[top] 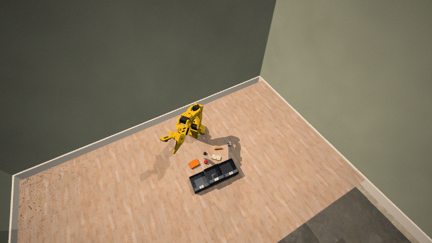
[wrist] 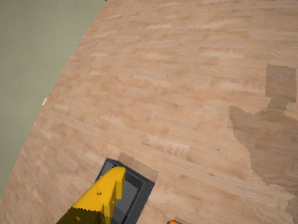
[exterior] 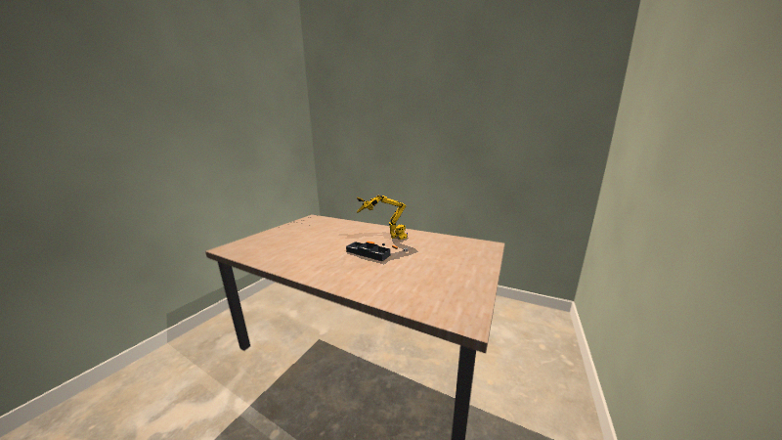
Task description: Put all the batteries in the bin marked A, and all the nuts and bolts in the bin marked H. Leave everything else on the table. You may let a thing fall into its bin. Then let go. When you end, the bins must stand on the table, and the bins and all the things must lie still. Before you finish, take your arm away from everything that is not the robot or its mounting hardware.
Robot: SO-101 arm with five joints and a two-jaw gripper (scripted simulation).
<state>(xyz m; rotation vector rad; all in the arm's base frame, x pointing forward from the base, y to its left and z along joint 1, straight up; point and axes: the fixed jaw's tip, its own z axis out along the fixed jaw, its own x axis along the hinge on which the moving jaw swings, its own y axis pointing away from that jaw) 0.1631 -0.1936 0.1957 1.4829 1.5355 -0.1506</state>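
I have the gripper [top: 173,144] hanging high over the table [exterior: 437,306], spread wide with nothing in it, off to the left of the small things. The row of three black bins [top: 214,175] stands on the near side, and their labels are too small for me to read, so I cannot tell which is A or H. Between the arm [top: 190,122] and the bins lie an orange block [top: 194,163], a red knob [top: 205,161], a pale plate [top: 216,157], a small dark piece [top: 204,153], an orange stick [top: 218,148] and a grey bit [top: 229,143]. I judge nothing is sorted yet; this is the approach. Next I need to swing right and come down over the first battery or bolt, once I know which is which
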